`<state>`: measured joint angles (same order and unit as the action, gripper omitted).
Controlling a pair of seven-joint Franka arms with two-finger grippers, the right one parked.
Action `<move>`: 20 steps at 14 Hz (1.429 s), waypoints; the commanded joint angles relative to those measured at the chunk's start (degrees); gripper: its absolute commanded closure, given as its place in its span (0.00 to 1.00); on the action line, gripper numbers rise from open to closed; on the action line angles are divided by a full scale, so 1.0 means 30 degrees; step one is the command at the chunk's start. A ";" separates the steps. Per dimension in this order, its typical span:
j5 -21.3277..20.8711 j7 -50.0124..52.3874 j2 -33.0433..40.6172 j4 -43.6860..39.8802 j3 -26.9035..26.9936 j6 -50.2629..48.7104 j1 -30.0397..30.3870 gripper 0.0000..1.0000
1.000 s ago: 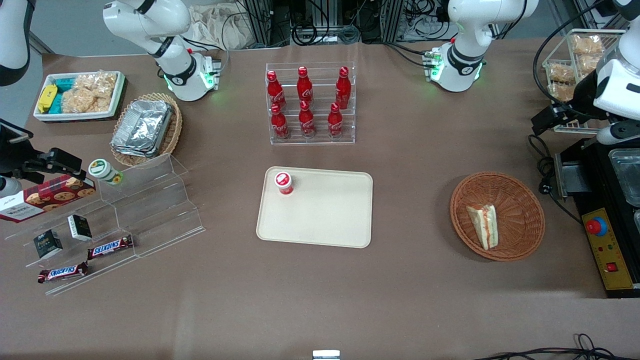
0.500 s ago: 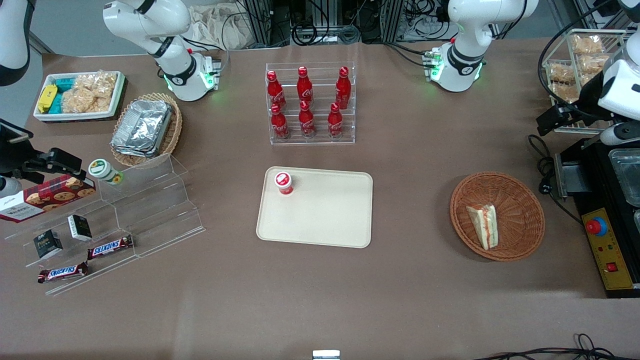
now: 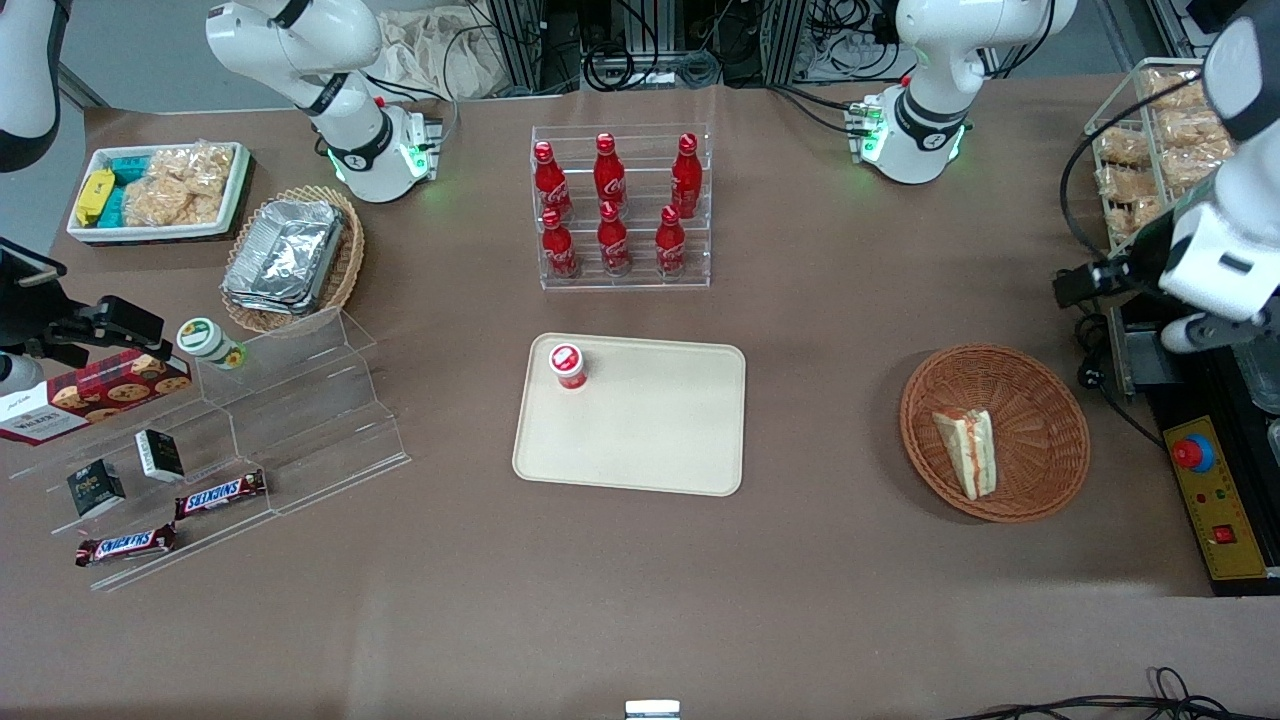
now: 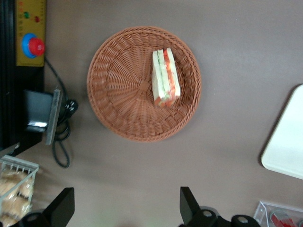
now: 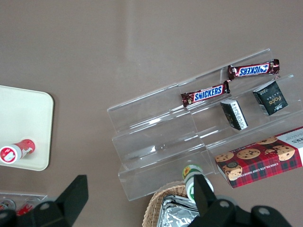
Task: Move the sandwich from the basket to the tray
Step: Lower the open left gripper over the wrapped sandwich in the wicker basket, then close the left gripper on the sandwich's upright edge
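gripper (image 4: 125, 208) lower, nearer striped wedge sandwich (image 4: 165, 77)

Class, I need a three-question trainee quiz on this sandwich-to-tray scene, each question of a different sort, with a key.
1. True or false: the sandwich lies in the basket.
2. What stands on the tray? A) red-capped bottle B) foil container C) Snickers bar
3. The open hand is above the ____, beside the basket.

Key: 1 true; 2 A; 3 table
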<state>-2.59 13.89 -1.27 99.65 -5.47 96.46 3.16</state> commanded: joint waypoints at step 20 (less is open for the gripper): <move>-0.0163 0.3429 -0.7310 0.5221 -0.0082 1.5365 -0.0174 0.53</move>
<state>-2.61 23.22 -23.82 114.75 -5.73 142.08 2.87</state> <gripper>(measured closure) 0.145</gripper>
